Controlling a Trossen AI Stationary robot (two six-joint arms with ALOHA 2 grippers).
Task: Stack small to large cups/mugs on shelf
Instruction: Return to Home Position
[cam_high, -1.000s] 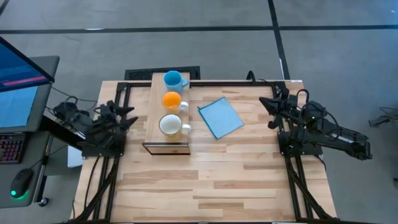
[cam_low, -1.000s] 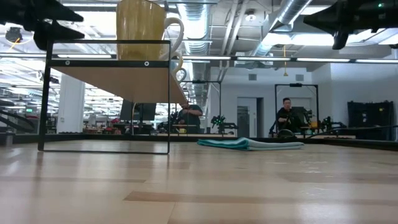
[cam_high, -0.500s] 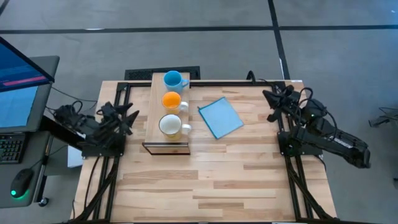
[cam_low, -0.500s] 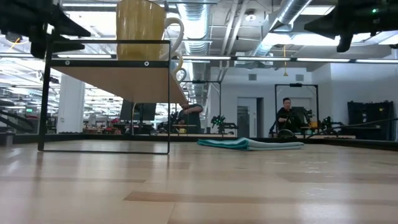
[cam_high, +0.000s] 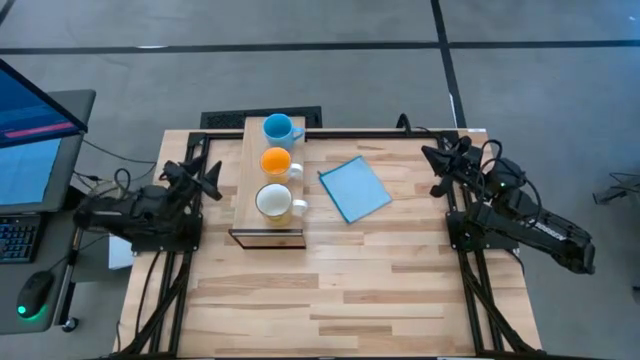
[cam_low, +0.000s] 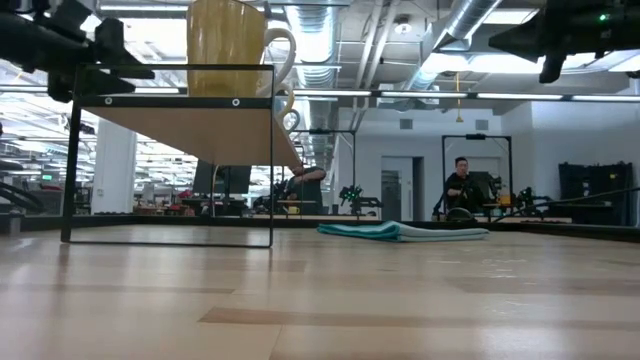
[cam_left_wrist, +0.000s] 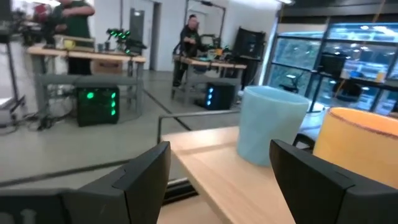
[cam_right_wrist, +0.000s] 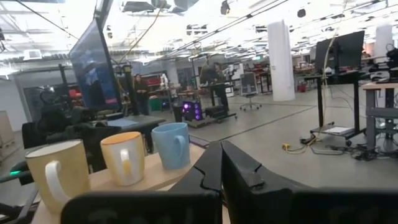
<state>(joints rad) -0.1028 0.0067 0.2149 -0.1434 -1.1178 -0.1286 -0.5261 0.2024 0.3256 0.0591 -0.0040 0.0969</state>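
Note:
Three mugs stand upright in a row on the light-wood shelf (cam_high: 248, 170) at the table's far left: the light-blue one (cam_high: 279, 128) farthest, the orange one (cam_high: 276, 161) in the middle, the cream-white one (cam_high: 273, 201) nearest. My left gripper (cam_high: 207, 177) is open and empty, left of the shelf; its wrist view shows the blue mug (cam_left_wrist: 270, 124) and the orange mug (cam_left_wrist: 364, 146) ahead. My right gripper (cam_high: 433, 160) is shut and empty at the table's right side, its wrist view showing all three mugs, with the cream one (cam_right_wrist: 57, 171) closest.
A flat blue square sheet (cam_high: 354, 188) lies on the table right of the shelf. A monitor (cam_high: 35, 130) and keyboard stand off the table's left. People show in the room behind the table (cam_low: 462, 185).
My left gripper has swung a little toward the far edge. My right gripper has shifted slightly toward the far edge. The mugs and the shelf have stayed where they were.

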